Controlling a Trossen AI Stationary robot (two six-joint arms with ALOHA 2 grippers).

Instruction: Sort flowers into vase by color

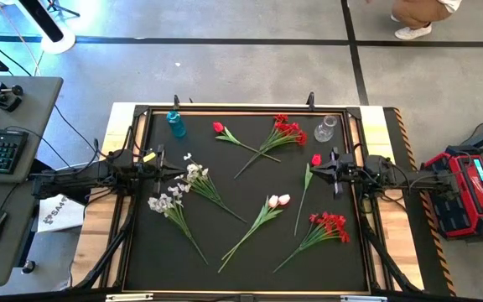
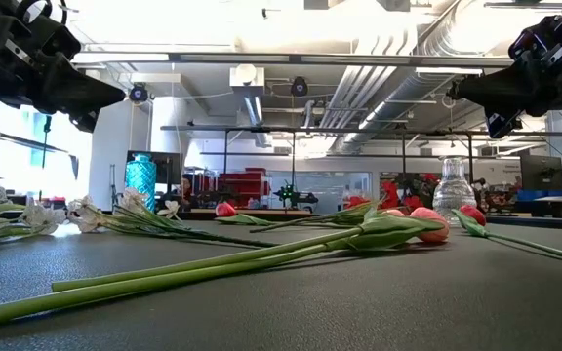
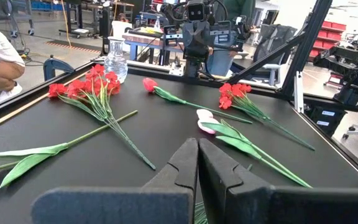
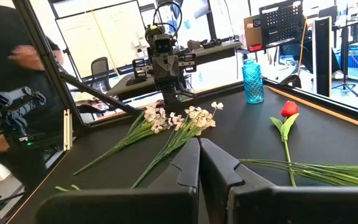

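Both grippers hover above the mat with fingers pressed together, holding nothing: left gripper (image 1: pixel 177 172) at the left edge, right gripper (image 1: pixel 315 170) at the right edge. Nearest the front lie a red spray (image 1: pixel 329 225), pink tulips (image 1: pixel 277 201) and white sprays (image 1: pixel 164 202). Farther back sit a red bud (image 1: pixel 316 159), another red spray (image 1: pixel 287 130), a blue vase (image 1: pixel 175 123) and a clear vase (image 1: pixel 326 127)
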